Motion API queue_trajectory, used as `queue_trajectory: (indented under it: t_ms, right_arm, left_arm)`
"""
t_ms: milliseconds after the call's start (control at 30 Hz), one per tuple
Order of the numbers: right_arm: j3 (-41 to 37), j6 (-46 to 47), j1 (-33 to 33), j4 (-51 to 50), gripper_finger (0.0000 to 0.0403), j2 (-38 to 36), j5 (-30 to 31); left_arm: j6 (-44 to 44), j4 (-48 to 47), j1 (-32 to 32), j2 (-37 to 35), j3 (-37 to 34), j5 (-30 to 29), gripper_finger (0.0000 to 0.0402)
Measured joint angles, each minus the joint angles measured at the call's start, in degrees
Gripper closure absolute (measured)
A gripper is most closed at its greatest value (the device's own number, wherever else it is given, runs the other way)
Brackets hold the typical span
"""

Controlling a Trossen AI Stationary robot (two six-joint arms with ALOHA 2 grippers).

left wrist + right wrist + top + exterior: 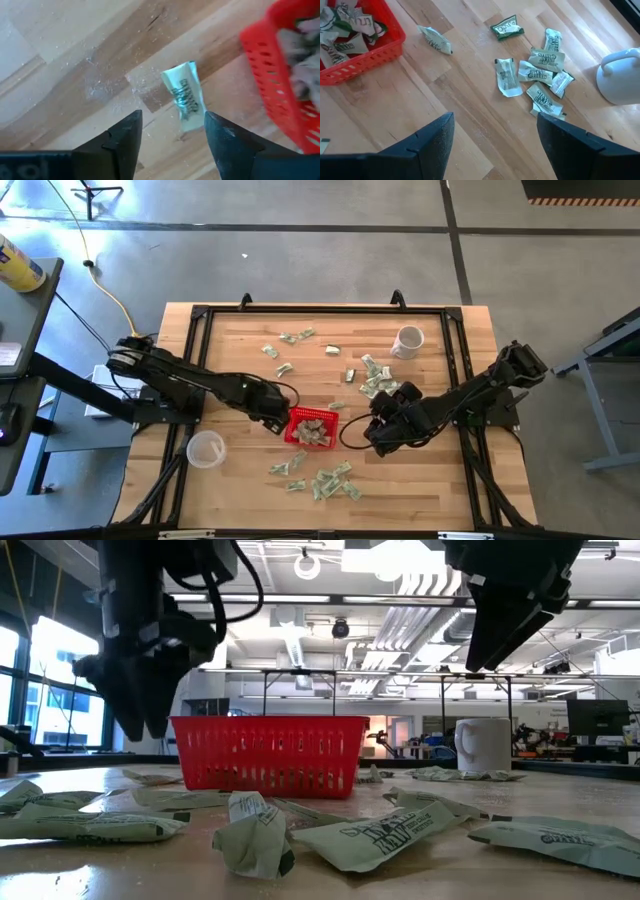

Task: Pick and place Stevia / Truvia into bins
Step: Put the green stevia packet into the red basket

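The red mesh basket (312,427) sits mid-table with several pale green and white sachets inside. More sachets lie flat on the wood in loose groups: far side (295,337), right of centre (375,380), near side (325,478). My left gripper (172,132) is open and hovers just left of the basket (280,75), with a single sachet (185,95) lying on the table just ahead of its fingertips. My right gripper (495,135) is open and raised to the right of the basket (360,55), looking onto a cluster of sachets (540,75).
A white mug (407,341) stands at the far right of the table, and a clear plastic cup (205,448) stands near the left edge. A black frame rail (320,308) runs around the tabletop. Bare wood shows between the sachet groups.
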Motion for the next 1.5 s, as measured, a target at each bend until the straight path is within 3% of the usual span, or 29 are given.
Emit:
queue_trajectory:
  t_ms: [333,733,967,1167,1333,1500]
  right_arm:
    - [0.02,0.01,0.02,-0.04,0.0128,0.00,-0.12]
    - [0.02,0.00,0.02,-0.53,0.0128,0.00,-0.33]
    - [0.02,-0.01,0.63,-0.88,0.0128,0.00,0.88]
    - [0.02,0.01,1.38,-1.59,0.0128,-0.11,1.69]
    - [0.02,0.10,1.36,-2.58,0.0128,-0.11,1.45]
    - [0.02,0.16,1.36,-2.96,0.0128,-0.11,1.44]
  left_arm:
    - [1.14,3.87,-0.04,6.31,0.04,2.80,0.0164]
    - [4.72,5.08,-0.04,11.06,0.35,3.17,0.0265]
    - [7.74,0.01,0.02,8.03,-0.13,0.71,0.0380]
    - [9.55,-8.00,0.39,0.37,1.91,-0.62,0.0363]
    - [14.06,6.29,0.35,-7.32,3.37,3.04,0.0381]
    - [17.08,19.50,0.35,-4.63,3.39,9.05,0.0363]
